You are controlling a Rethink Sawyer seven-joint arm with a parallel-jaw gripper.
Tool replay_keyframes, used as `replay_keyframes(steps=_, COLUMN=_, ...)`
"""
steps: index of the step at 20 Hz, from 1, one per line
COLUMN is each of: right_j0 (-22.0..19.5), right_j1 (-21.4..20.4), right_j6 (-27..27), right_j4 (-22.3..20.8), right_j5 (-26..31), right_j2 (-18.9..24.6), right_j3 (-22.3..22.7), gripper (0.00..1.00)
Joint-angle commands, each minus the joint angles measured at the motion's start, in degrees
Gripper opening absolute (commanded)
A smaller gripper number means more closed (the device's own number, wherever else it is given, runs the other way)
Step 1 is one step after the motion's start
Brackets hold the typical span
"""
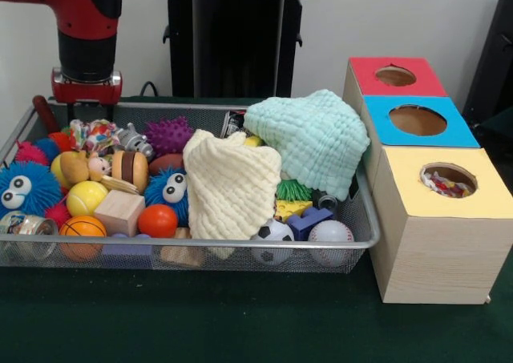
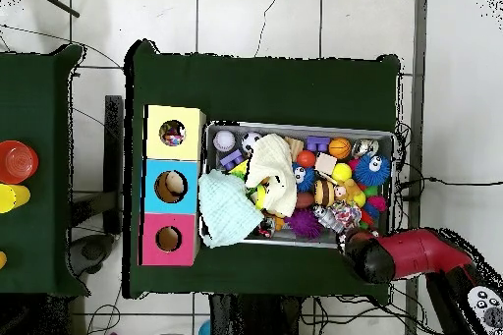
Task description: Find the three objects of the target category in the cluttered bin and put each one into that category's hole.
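2 cloths in bin, mint one overhanging rim.

Definitely a robotics lab, not anybody's home. Big red and black robot arm at 11 o'clock in the front view, parked at a table draped in dark green cloth. Staged test props everywhere: a silver wire-mesh bin crammed with toys, plus a light-wood box with red, blue and yellow tops at 3 o'clock. From overhead, pale tiled floor with loose cables trailing off at 3 o'clock, and a second green table at 9 o'clock.
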Motion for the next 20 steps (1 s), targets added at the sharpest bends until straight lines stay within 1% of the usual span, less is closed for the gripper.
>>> replay_keyframes(steps=1, right_j0=-1.57, right_j1=0.49, right_j6=-3.87, right_j4=-0.33, right_j5=-4.73, right_j2=1.17, right_j3=-0.99, gripper=1.0)
replay_keyframes(steps=6, right_j0=-3.59, right_j1=-0.98, right_j6=-7.6, right_j4=3.75, right_j5=-1.87, right_j2=3.55, right_j3=1.26, gripper=1.0)
replay_keyframes(steps=11, right_j0=-3.3, right_j1=-6.42, right_j6=-10.1, right_j4=9.33, right_j5=4.2, right_j2=4.2, right_j3=4.41, gripper=1.0)
replay_keyframes(steps=15, right_j0=-3.42, right_j1=-11.4, right_j6=-12.07, right_j4=13.16, right_j5=6.83, right_j2=4.79, right_j3=6.96, gripper=1.0)
replay_keyframes(steps=16, right_j0=-3.48, right_j1=-12.33, right_j6=-12.47, right_j4=13.99, right_j5=7.25, right_j2=5.04, right_j3=7.45, gripper=1.0)
replay_keyframes(steps=18, right_j0=-3.48, right_j1=-12.69, right_j6=-12.9, right_j4=15.26, right_j5=7.65, right_j2=5.86, right_j3=7.34, gripper=1.0)
replay_keyframes(steps=20, right_j0=-4.56, right_j1=-12.23, right_j6=-12.62, right_j4=15.57, right_j5=4.75, right_j2=7.6, right_j3=7.87, gripper=1.0)
